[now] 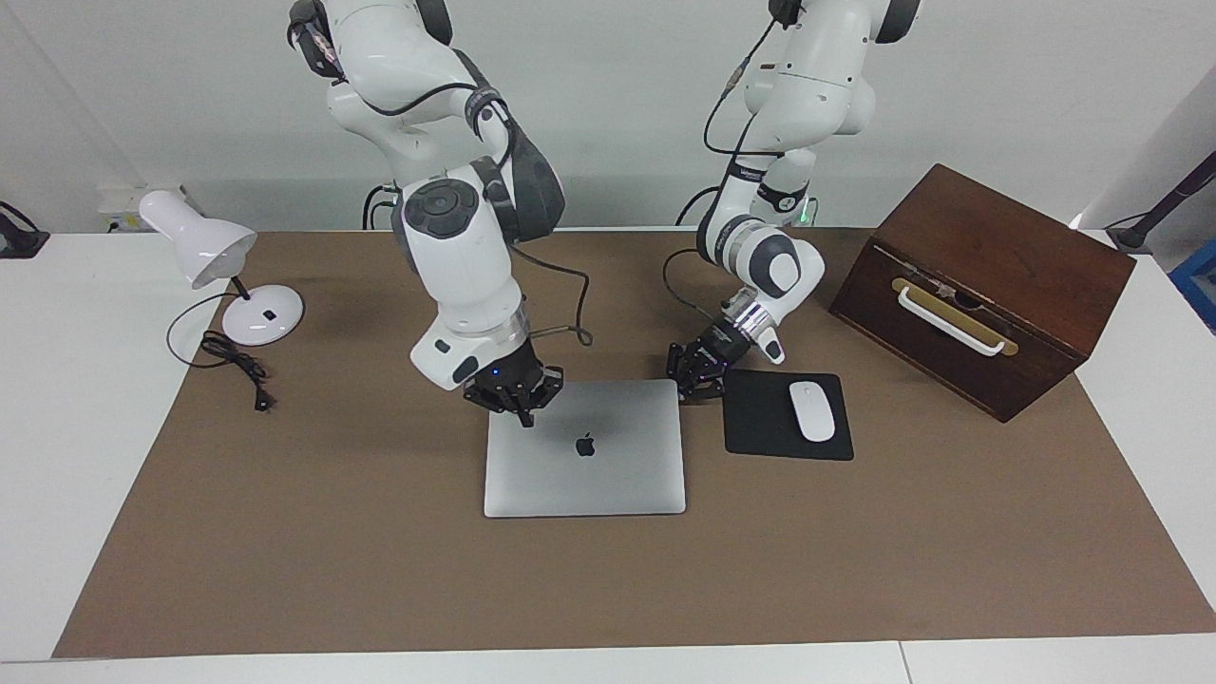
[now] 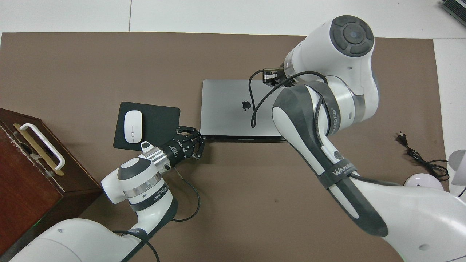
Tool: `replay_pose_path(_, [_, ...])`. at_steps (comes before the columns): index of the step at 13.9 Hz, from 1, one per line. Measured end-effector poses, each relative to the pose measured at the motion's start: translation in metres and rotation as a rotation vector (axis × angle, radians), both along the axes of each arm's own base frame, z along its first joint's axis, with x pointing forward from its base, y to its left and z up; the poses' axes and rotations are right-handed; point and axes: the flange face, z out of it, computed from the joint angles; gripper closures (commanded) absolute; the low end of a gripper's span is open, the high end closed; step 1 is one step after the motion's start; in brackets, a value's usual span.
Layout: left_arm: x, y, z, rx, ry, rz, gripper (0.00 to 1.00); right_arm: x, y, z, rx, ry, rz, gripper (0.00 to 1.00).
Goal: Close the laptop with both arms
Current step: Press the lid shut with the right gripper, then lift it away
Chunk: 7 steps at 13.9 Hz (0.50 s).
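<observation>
The laptop (image 1: 584, 448) lay shut and flat on the brown mat (image 1: 380, 532) that covered the middle of the counter (image 1: 57, 427), its lid up with the dark apple logo showing. The right gripper (image 1: 518, 397) hung well above the lid's side farthest from the robots, toward the right arm's end; whether its fingers were spread or closed could not be told. The left gripper (image 1: 695, 372) sat low at the laptop's robot-side corner, between the laptop and the black mouse pad (image 1: 787, 416), its fingers parted and holding nothing. A white mouse (image 1: 811, 410) rested on the pad. A dark wooden box (image 1: 983, 285) with a white handle stood toward the left arm's end of the counter, and a white desk lamp (image 1: 214, 256) with its black cord (image 1: 233, 366) toward the right arm's end.
</observation>
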Motion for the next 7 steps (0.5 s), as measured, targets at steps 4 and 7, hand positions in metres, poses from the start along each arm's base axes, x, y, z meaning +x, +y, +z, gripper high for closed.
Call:
replay_pose_path(4, [0.001,0.004,0.000,0.001,0.001,0.008,1.00,-0.001,-0.023,0.024,-0.009,-0.017,0.010,1.00])
replay_pose_path(7, [0.004,0.014,0.000,0.002,0.002,0.027,1.00,-0.003,-0.048,0.044,-0.036,-0.029,0.052,1.00])
